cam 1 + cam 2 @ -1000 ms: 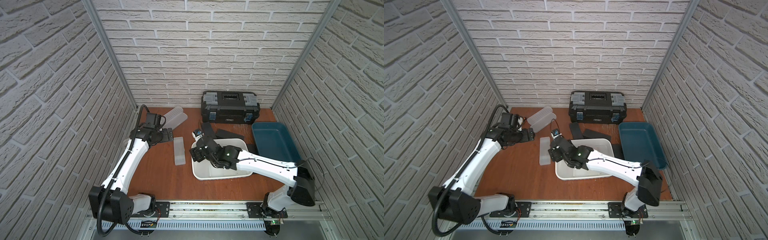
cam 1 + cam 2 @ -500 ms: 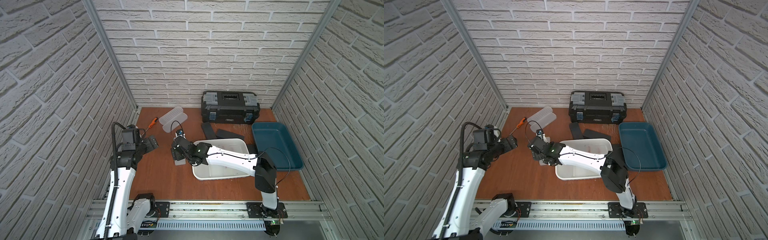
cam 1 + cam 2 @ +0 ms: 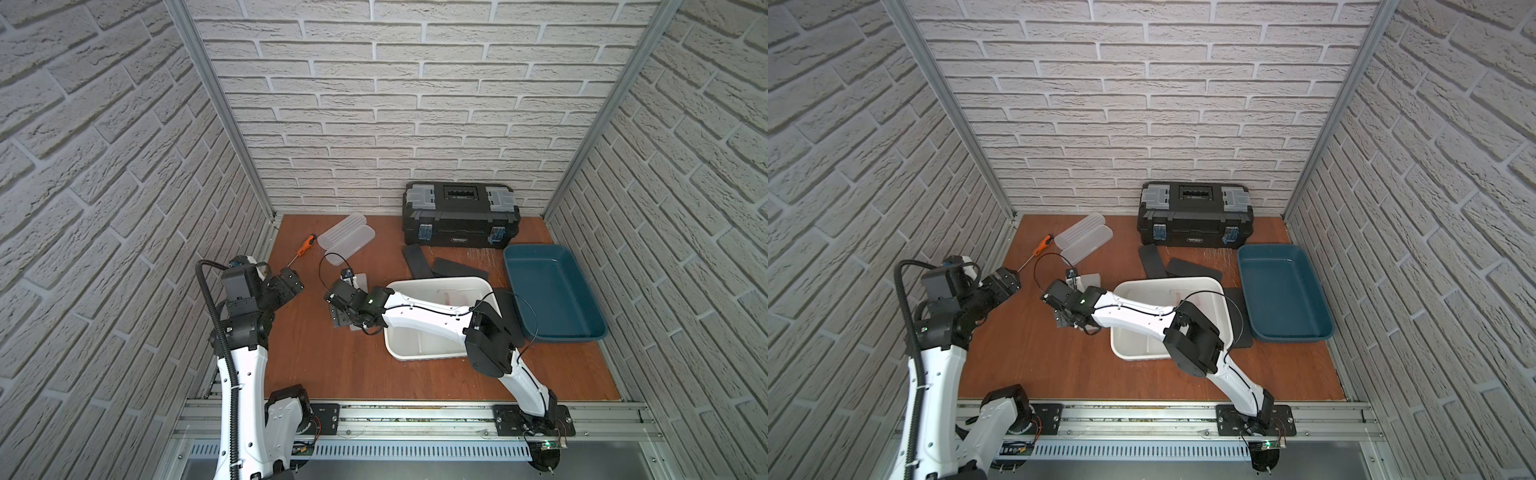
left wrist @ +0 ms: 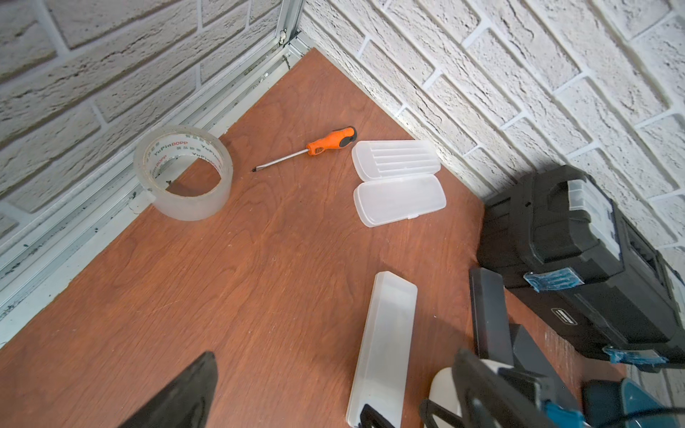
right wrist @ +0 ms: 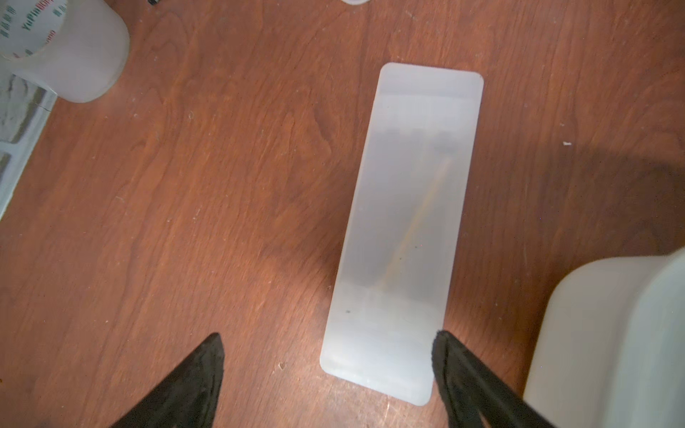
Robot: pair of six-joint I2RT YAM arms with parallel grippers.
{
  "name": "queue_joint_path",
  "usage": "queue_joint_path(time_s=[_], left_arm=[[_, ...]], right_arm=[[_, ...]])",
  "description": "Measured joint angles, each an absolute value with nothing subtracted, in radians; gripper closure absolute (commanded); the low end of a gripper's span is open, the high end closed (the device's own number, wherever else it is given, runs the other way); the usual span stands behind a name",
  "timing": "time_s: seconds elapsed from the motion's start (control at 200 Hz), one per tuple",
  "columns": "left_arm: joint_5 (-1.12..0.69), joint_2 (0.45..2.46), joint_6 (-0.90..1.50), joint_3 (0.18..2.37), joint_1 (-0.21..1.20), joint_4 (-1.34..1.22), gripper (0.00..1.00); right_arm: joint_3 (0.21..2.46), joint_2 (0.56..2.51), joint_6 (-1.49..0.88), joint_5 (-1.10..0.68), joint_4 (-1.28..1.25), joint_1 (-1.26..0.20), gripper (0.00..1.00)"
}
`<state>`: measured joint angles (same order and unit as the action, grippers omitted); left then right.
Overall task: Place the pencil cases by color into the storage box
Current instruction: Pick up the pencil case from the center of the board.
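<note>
In both top views the right gripper (image 3: pixel 340 321), spread, brackets the near end of a frosted pencil case (image 3: pixel 360 279) just left of the white storage box (image 3: pixel 436 283), with bare floor (image 3: pixel 332 365) nearer and leftward; the left gripper (image 3: pixel 291 282) hangs spread and empty by the left wall. The left wrist view shows "YuPinBOPP" inside the tape roll (image 4: pixel 192 207) beside the left rail (image 4: pixel 74 222). In the right wrist view the fingertips hover above the case, well apart.
</note>
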<state>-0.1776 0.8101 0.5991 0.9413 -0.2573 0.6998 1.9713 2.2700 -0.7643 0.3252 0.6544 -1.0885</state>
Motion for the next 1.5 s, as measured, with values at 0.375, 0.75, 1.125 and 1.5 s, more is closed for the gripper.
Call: queue_joint_path(time_s=[0.375,0.75,1.125,1.5], left_arm=[[-0.210,0.815,0.593,0.941,-0.258,0.672,0.02],[-0.218,0.809,0.584,0.941,-0.259,0.653,0.02],[-0.235,0.802,0.580,0.913,-0.259,0.632,0.02],[-0.260,0.802,0.581,0.896,-0.259,0.605,0.02]], right_arm=[[1.971,2.286,-0.804,0.320,0.678,-1.078,0.04],[2.023,2.337,-0.874,0.339,0.717,-1.069,0.05],[2.079,2.407,-0.955,0.343,0.795,-1.064,0.06],[2.100,2.449,-0.995,0.333,0.811,-1.053,0.11]])
